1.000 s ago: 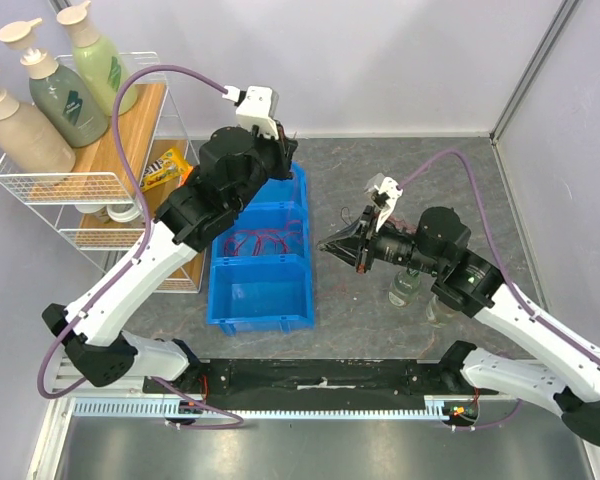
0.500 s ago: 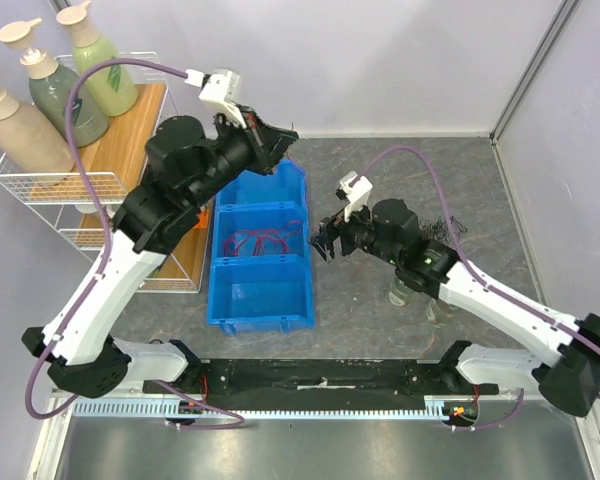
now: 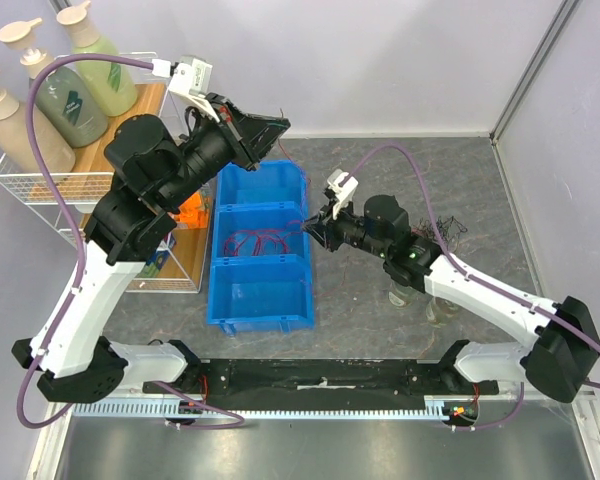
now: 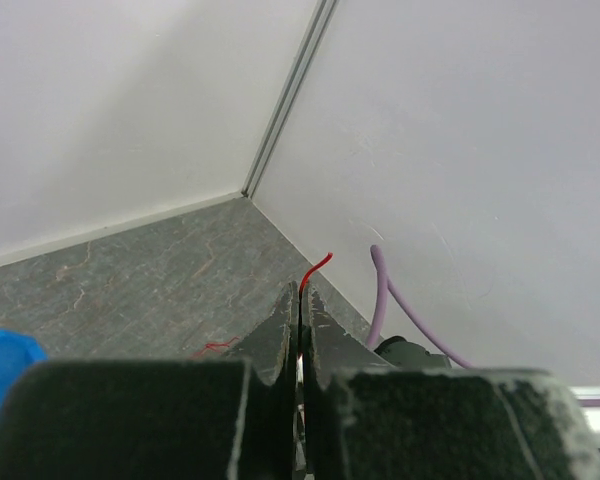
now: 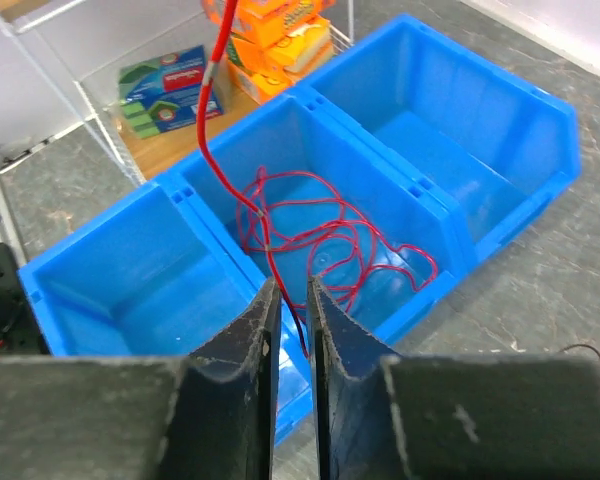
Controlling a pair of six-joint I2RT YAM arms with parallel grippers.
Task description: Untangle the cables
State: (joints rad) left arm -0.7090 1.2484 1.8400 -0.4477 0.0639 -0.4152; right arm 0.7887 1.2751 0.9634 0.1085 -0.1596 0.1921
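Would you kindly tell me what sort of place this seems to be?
Probably a robotics lab test cell: plain grey walls enclose a tabletop, with a blue bin holding red cables and a wire rack of bottles.

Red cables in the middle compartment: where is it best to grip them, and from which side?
Take the single strand rising from the red cables, above the loops, from the side, jaws across it. It stands clear and nearly straight; the loops lie flat and overlapped on the bin floor.
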